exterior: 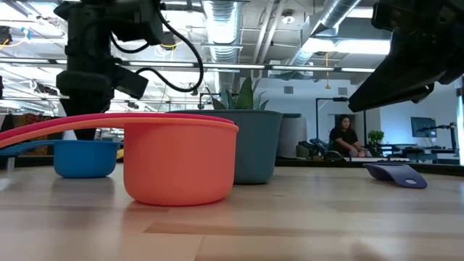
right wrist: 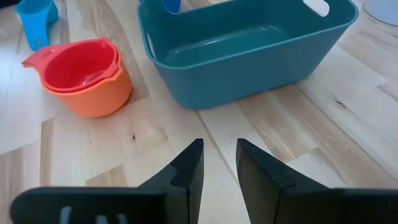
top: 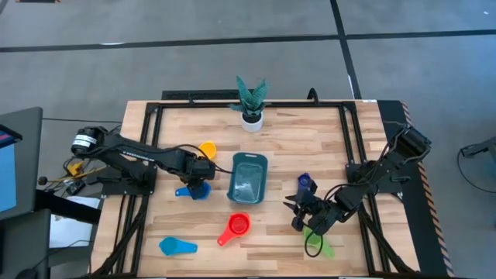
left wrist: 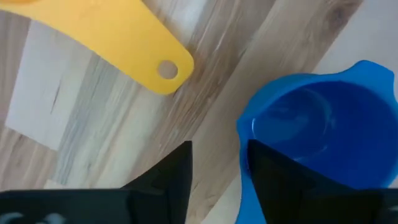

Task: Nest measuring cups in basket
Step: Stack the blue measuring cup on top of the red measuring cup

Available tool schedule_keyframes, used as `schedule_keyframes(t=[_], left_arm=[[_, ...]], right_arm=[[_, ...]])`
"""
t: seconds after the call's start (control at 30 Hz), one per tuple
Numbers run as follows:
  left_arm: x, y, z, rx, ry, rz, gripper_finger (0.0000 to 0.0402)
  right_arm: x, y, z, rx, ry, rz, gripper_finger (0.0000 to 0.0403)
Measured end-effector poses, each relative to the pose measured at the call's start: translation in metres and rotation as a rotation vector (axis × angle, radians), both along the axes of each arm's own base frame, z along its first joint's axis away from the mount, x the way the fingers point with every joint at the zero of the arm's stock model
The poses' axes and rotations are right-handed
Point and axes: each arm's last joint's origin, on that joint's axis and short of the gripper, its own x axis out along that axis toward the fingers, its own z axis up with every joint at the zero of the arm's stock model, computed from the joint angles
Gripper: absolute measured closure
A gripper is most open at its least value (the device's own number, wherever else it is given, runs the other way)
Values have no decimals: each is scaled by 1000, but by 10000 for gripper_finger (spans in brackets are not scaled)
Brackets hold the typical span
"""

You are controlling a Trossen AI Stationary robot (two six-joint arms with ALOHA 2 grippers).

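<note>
You had a wooden table. On it lay the basket, a potted plant, and scattered measuring cups.

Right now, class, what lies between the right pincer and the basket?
Only bare wooden table lies between the right pincer and the basket, shown in the right wrist view.

Left tool parted, right tool — seemingly — parted

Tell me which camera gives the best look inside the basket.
The right wrist view: it looks down into the basket, showing its bare floor and a handle slot. The high view shows its rim and interior, but small. The low view shows only an outer wall behind the red-in-orange cup. The left wrist view misses it.
</note>
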Motion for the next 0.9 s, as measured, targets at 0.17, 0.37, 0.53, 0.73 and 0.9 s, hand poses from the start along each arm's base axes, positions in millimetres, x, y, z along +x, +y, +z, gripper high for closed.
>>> schedule_keyframes(t=[0.17, 0.37, 0.53, 0.73, 0.9], left_arm=[[0, 0, 0, -18, -6, 83, 326], [3, -6, 2, -68, -49, 223, 393], [8, -33, 18, -152, -102, 268, 399], [16, -83, 65, -201, -322, 348, 400], [22, -128, 81, -257, -621, 458, 401]], right_arm=[[0, 0, 0, 6, -2, -3, 284], [0, 0, 0, 46, -17, -29, 284], [0, 0, 0, 83, -28, -50, 284], [2, 2, 2, 107, -59, -49, 284], [4, 3, 4, 102, -74, -34, 284]])
